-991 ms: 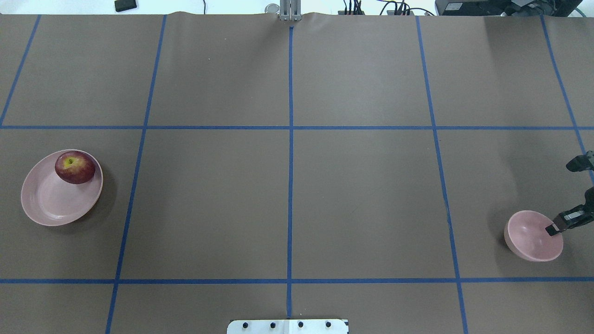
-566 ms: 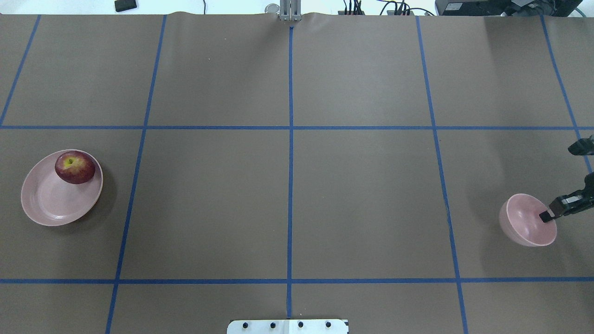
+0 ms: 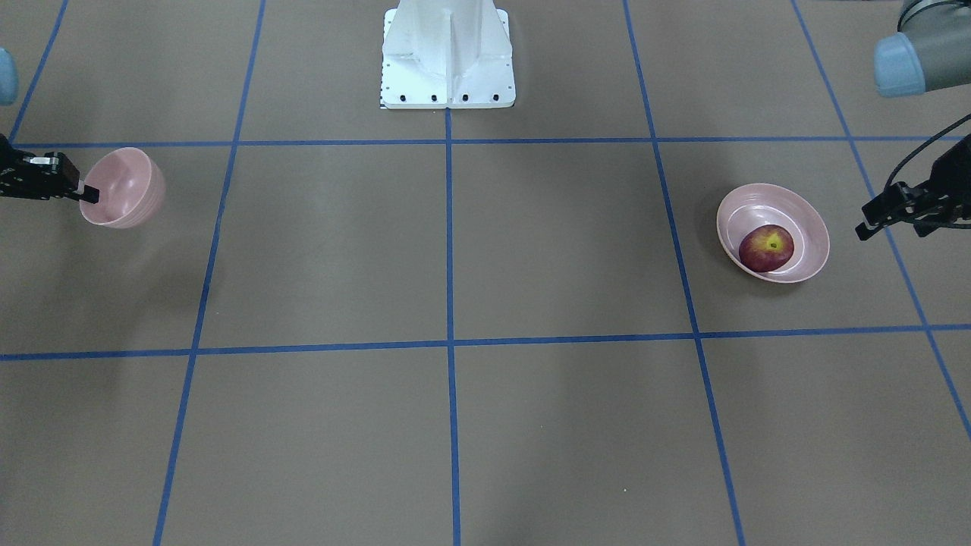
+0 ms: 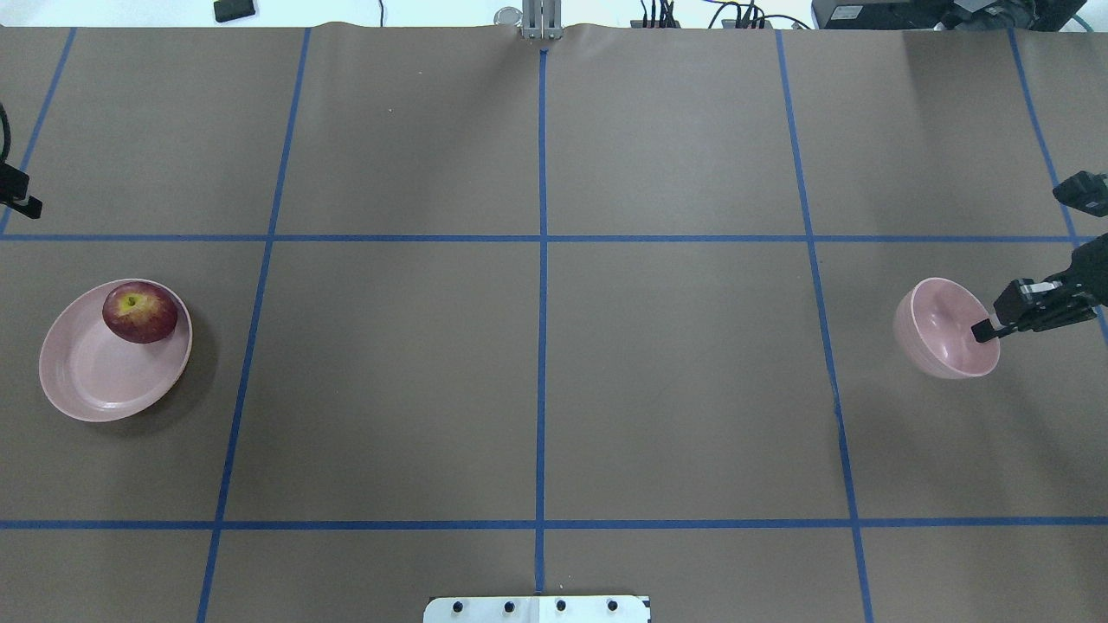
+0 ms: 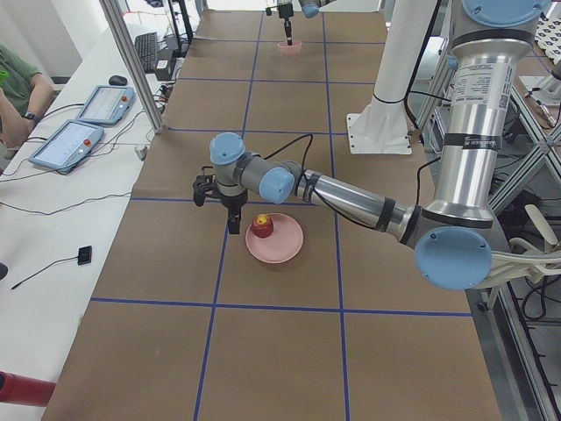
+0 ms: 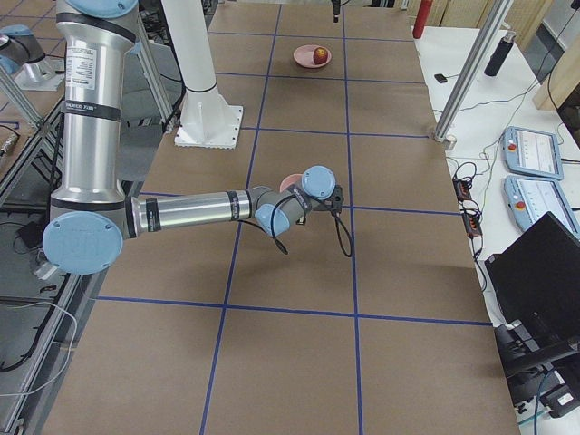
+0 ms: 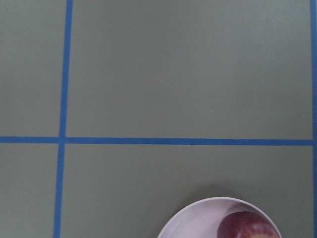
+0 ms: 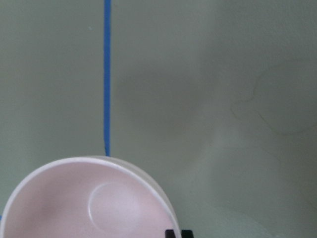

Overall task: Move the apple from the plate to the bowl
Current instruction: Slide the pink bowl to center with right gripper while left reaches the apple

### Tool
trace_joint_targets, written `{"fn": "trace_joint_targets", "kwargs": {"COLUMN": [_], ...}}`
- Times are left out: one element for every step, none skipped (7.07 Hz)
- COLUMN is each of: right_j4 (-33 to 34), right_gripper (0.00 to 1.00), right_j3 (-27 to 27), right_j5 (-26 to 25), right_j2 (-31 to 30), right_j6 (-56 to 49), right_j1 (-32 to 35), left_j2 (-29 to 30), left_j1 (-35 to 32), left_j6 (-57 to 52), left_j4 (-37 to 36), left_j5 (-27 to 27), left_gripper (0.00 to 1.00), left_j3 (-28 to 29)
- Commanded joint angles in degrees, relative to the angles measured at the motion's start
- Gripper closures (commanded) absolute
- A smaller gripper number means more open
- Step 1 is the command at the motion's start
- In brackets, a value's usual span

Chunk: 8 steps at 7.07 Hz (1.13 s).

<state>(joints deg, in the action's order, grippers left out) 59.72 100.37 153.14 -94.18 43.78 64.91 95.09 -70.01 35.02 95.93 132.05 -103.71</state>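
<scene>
The bowl (image 4: pixel 939 324) has been carried farther from the robot, its rim pinched tight by the right gripper (image 4: pixel 985 331). The apple (image 4: pixel 139 311) is not yet picked up from the plate (image 4: pixel 95 381), well apart from the bowl. The left gripper (image 3: pixel 867 222) is held near it, wide open. Farther off, blue tape lines (image 4: pixel 541 238) and a small black box (image 4: pixel 235 9) are seen, and nothing seems to be in the way.

Pink bowl (image 8: pixel 74 203) low left, blue tape (image 8: pixel 107 74) beyond, claw (image 8: pixel 177 234) seemingly at its rim

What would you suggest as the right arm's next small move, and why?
Probably carry the bowl leftward toward the plate: the right gripper pinches the bowl's rim, while the apple sits on the plate, far off on the robot's left.
</scene>
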Motion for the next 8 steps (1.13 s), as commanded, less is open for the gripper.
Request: {"fn": "trace_joint_targets", "kwargs": {"right_j4": [0.1,0.1,0.3,4.1,8.6,12.1,14.3,15.2], "right_gripper": [1.0,1.0,1.0,1.0,1.0,1.0,1.0,1.0], "right_j3": [-0.2,-0.3,-0.6,-0.4,-0.1,0.1,0.1,0.0], "right_j5": [-0.1,-0.4,-0.9,-1.5,-1.7,-2.4,-3.0,-3.3], "right_j2": [5.7,8.0,10.4,13.9,17.5,20.2,22.3,23.6], "right_j6": [8.7,12.0,14.5,16.8,16.9,16.9,17.0,18.2], "right_j1": [-1.0,-1.8,-2.7,-2.9,-3.3,-3.6,-4.0,-4.4], "left_j2": [-0.1,0.1,0.3,0.6,0.6,0.6,0.7,0.7], "left_j1": [6.3,8.7,11.5,12.3,12.8,13.1,13.2,13.5], "left_j6": [7.5,10.3,11.1,11.3,11.3,11.4,11.4,11.7], "left_j4": [2.0,4.4,4.9,4.9,6.5,9.1,10.6,10.7], "left_j5": [-2.4,-4.6,-6.7,-7.2,-7.5,-7.5,-7.5,-7.5], "left_gripper": [0.02,0.02,0.02,0.02,0.02,0.02,0.02,0.02], "left_j3": [-1.2,-0.5,0.2,0.8,2.4,4.5,5.9,6.0]}}
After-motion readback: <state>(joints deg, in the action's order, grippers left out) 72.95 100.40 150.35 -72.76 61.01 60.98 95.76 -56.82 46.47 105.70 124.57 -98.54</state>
